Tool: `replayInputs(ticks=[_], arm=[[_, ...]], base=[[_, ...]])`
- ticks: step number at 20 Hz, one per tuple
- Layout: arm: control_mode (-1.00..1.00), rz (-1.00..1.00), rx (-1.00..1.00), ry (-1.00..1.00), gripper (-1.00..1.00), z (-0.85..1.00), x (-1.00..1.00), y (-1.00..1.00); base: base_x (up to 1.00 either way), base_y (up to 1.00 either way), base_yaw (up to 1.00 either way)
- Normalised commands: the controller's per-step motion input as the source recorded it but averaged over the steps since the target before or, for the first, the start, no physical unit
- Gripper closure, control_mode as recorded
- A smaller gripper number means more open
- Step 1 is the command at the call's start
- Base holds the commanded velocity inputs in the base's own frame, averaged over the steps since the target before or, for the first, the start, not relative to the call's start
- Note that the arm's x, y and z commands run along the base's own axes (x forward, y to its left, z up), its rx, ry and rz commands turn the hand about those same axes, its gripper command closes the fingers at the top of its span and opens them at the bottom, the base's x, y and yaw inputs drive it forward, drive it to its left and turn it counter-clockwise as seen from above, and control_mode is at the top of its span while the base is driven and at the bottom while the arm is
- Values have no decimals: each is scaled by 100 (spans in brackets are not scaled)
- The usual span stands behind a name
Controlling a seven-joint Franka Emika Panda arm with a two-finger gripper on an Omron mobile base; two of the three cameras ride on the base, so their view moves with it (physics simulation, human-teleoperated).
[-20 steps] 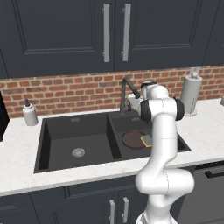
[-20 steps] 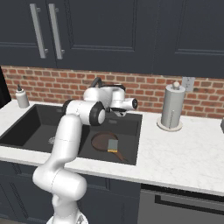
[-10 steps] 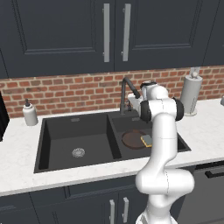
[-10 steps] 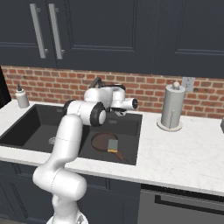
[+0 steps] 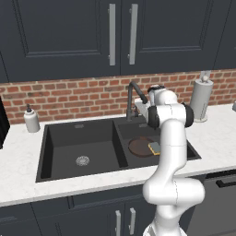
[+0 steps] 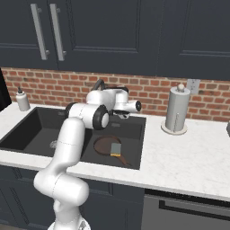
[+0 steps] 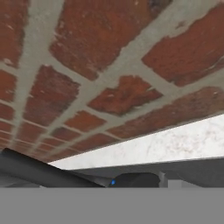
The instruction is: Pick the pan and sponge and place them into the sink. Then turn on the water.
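Observation:
The dark reddish-brown pan [image 5: 139,146] [image 6: 107,145] lies flat in the right basin of the black sink [image 5: 78,133] [image 6: 40,117]. The yellow sponge [image 5: 154,147] [image 6: 116,149] rests on the pan's right side. My gripper [image 5: 140,110] [image 6: 120,113] hangs over the back of the right basin, close beside the dark gooseneck faucet [image 5: 132,97] [image 6: 98,84]. Its fingers are hidden, so their state is unclear. A dark part of the faucet [image 7: 35,171] crosses the bottom of the hand view, in front of the brick wall. No water stream is in view.
A white soap dispenser [image 5: 31,120] [image 6: 22,99] stands on the counter left of the sink. A paper towel holder [image 5: 201,97] [image 6: 175,110] stands to the right. The brick backsplash [image 7: 109,65] is just behind the hand. Dark cabinets hang above.

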Motion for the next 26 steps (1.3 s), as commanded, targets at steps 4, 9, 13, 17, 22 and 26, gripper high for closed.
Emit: replayInputs(ticks=[4,9,13,17,22,26], arm=[[-100,0,0,0,100,0,0,0],[-100,0,5,0,100,0,1,0],[-100,0,20,0,100,0,9,0],[-100,-1,25,1,100,0,12,0],[-100,-5,26,5,100,0,15,-1],[-100,-4,20,6,100,0,5,0]], base=[[0,0,0],[0,0,0],[0,0,0],[0,0,0],[0,0,0],[0,0,0]])
